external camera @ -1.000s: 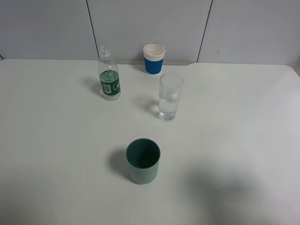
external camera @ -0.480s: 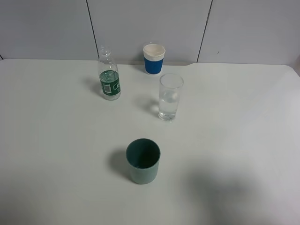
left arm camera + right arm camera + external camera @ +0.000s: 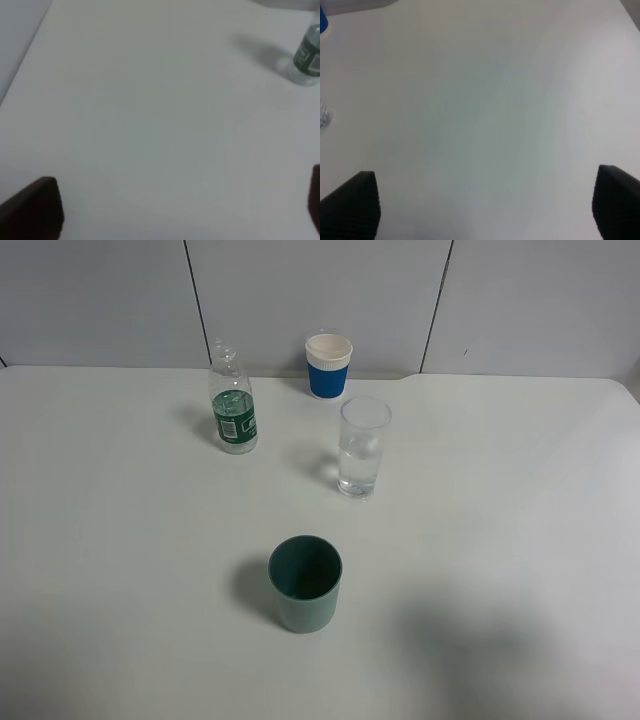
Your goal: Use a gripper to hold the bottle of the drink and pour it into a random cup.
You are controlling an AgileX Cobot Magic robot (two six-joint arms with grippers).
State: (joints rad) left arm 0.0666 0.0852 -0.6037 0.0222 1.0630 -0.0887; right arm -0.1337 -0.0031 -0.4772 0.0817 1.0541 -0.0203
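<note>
Exterior high: one bottle (image 3: 233,400) upright, open mouth up, near counter's (image 3: 120,540) far edge, left of middle. Three cups: clear glass (image 3: 362,446), blue cup (image 3: 328,364) at far edge, teal cup (image 3: 305,582) nearer front.

Left wrist: left gripper (image 3: 175,210) fingers spread wide, empty; bottle's base visible.

Right wrist: right gripper (image 3: 485,205) spread wide, empty.

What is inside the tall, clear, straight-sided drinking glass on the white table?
The tall clear drinking glass appears to hold a little clear liquid in its lower part, with the rest above looking empty. The exact level is hard to judge, since glass and liquid are both transparent. Nothing covers its open top.
</note>
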